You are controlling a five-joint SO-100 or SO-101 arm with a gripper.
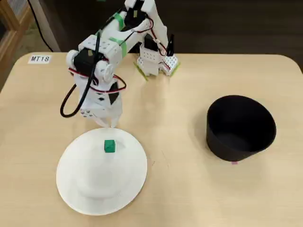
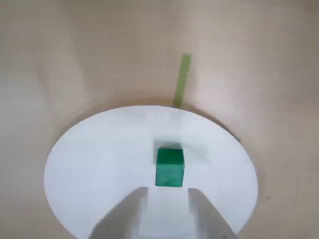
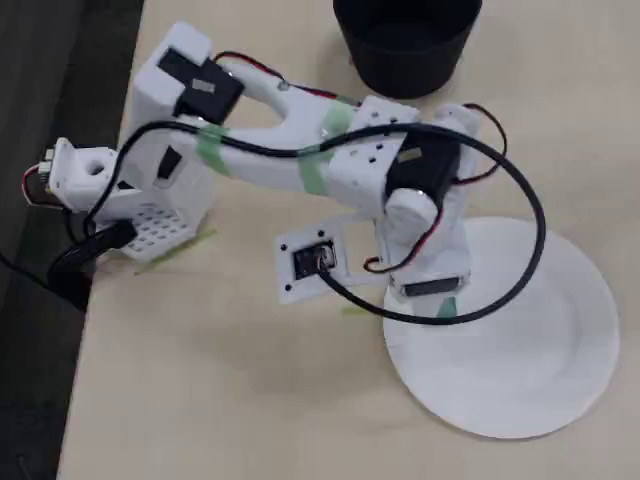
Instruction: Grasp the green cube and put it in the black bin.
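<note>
the green cube [image 2: 170, 167] is a small block with a glossy, slightly mottled face and a darker top edge in the wrist view. in a fixed view the cube [image 1: 110, 146] sits on the white plate [image 1: 75, 189], a little toward 12 o'clock from the plate's middle.

in the wrist view the gripper [image 2: 165, 195] comes in from 6 o'clock, its two pale fingers [image 2: 127, 211] spread apart with a bare gap of plate [image 2: 89, 159] between them. nothing is held. the cube lies just beyond the tips, toward 12 o'clock from the gap and roughly in line with it, close to the fingers but not between them.

a strip of green tape [image 2: 182, 79] runs on the table [image 2: 60, 50] at 12 o'clock from the plate. in a fixed view the black bin [image 1: 240, 128] stands well apart, at 3 o'clock from the plate. in another fixed view the arm [image 3: 330, 160] covers the cube, and the bin [image 3: 405, 45] stands at the top edge.
</note>
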